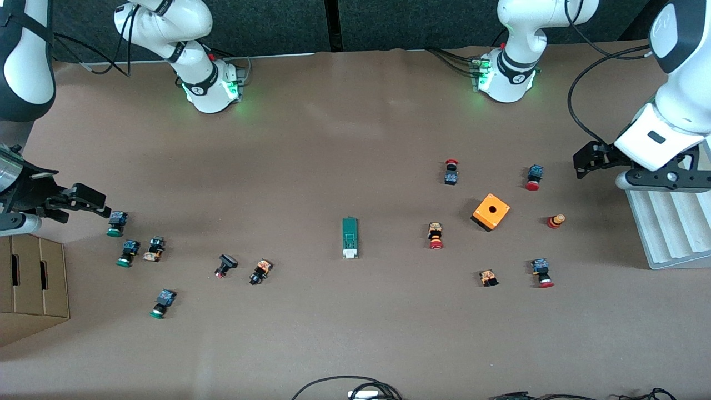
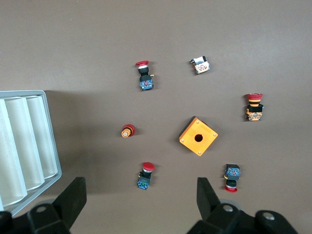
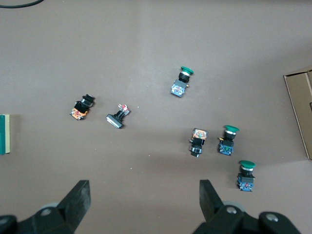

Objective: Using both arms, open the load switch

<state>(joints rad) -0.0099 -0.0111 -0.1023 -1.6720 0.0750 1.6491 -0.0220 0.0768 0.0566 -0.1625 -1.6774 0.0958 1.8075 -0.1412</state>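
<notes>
The load switch (image 1: 350, 238), a narrow dark-green block with a white end, lies flat in the middle of the table, its white end toward the front camera. In the right wrist view only its green edge (image 3: 4, 134) shows. My left gripper (image 1: 580, 162) hangs open over the left arm's end of the table, above a red-capped button (image 2: 145, 175), with nothing between its fingers (image 2: 72, 195). At the right arm's end my right gripper (image 1: 103, 206) is up in the air and open too, empty, beside a green-capped button (image 1: 116, 223). Both grippers are well away from the switch.
An orange cube with a hole (image 1: 491, 211) and several red-capped buttons (image 1: 435, 235) lie toward the left arm's end. Green-capped buttons (image 1: 128, 253) are scattered toward the right arm's end. A cardboard box (image 1: 30, 289) and a white ribbed tray (image 1: 666, 228) stand at the table's ends.
</notes>
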